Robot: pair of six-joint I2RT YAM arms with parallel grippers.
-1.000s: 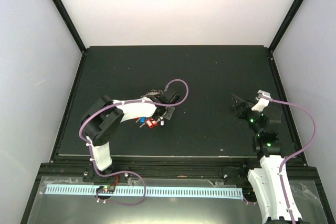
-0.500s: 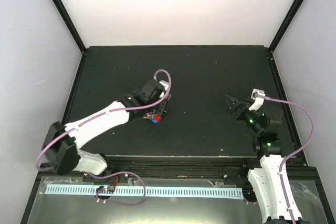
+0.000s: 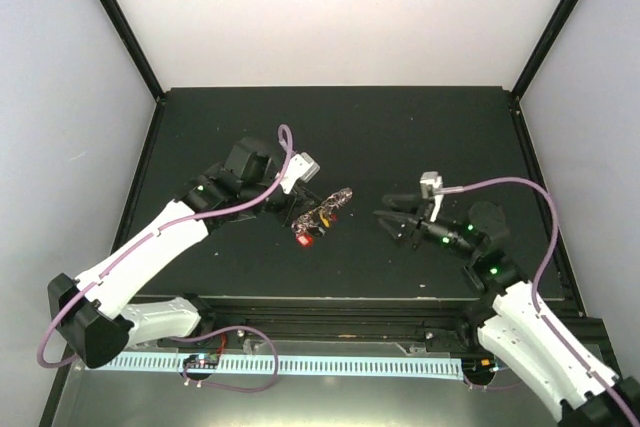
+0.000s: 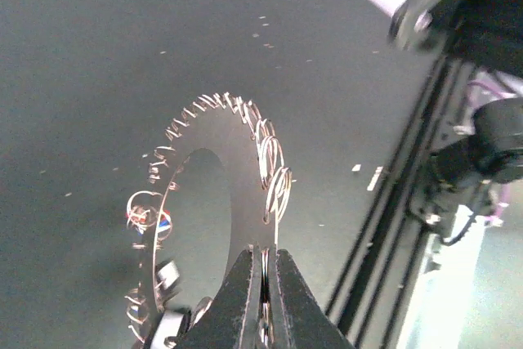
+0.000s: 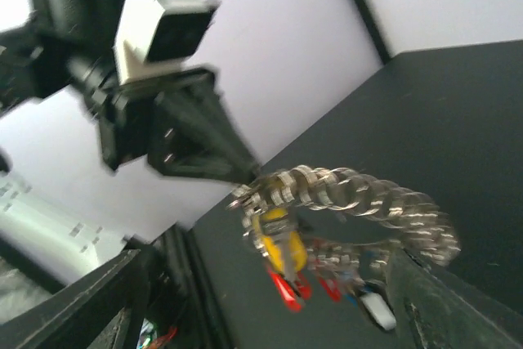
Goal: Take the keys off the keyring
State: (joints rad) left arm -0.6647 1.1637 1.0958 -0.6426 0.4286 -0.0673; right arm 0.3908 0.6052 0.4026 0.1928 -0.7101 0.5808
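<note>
The keys [image 3: 322, 215] hang as a spiky silvery bunch with red heads, lifted above the black table [image 3: 420, 132] near its centre. My left gripper [image 3: 298, 204] is shut on the keyring [image 4: 265, 239]; in the left wrist view the thin wire runs straight into the closed fingertips [image 4: 245, 279]. The keys [image 4: 265, 149] hang bunched at one part of the ring. My right gripper [image 3: 386, 209] is open, pointing left at the bunch from a short gap away. In the right wrist view the keys [image 5: 351, 202], with yellow and red heads, hang ahead between its spread fingers [image 5: 445, 304], untouched.
A black rail [image 3: 330, 309] runs along the table's near edge, below both arms. Black posts and pale walls close in the left, right and back sides. The left arm's purple cable [image 3: 285, 147] loops above its wrist.
The left arm has stretched out and lifted the bunch off the table, carrying it slightly right. The right arm has swung left from the table's right side toward the bunch, its jaws narrowing a little.
</note>
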